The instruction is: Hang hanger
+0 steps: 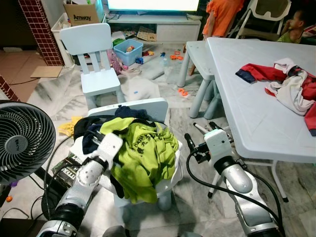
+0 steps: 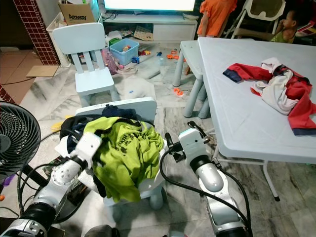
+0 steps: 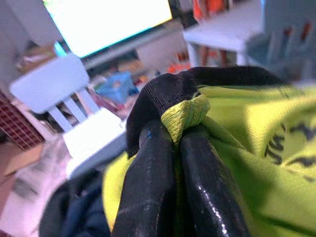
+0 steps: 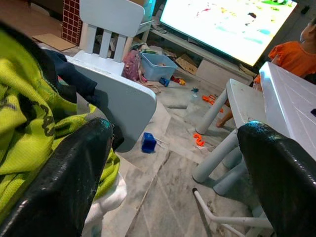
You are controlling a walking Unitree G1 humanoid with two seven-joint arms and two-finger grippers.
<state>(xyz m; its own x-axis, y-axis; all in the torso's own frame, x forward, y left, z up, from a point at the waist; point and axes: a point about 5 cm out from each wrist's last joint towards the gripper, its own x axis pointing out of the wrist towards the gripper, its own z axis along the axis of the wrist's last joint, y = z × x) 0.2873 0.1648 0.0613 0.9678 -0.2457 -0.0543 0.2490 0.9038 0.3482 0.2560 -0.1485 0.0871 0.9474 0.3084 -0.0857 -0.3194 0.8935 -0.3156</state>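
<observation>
Left gripper [image 3: 180, 133]: fingers pressed together, pinching a fold of the lime-green shirt [image 1: 143, 153] at the near-left side of the laundry heap.
Lime-green shirt: draped over the top and front of the heap; dark lettering on the cloth.
Heap: lime-green shirt, black garment [image 3: 197, 81] and navy garment [image 2: 116, 112], piled on a small pale-blue chair [image 1: 148, 106] directly before the robot.
Right gripper [image 4: 173, 168]: fingers spread wide, holding nothing, just to the right of the chair above the marble floor [image 1: 197, 197].
Hanger: cannot be made out with certainty among the clothes.
White table [image 1: 256, 108]: at right, carrying a red-and-white bundle of clothes [image 1: 286, 84].
Second pale-blue chair [image 1: 94, 59]: farther back, unoccupied.
Fan [image 1: 22, 140]: at far left, near the heap.
Blue toy bin [image 1: 129, 51]: on the floor beyond, among scattered toys.
Person in orange top [image 1: 223, 15]: standing at the far end of the table.
</observation>
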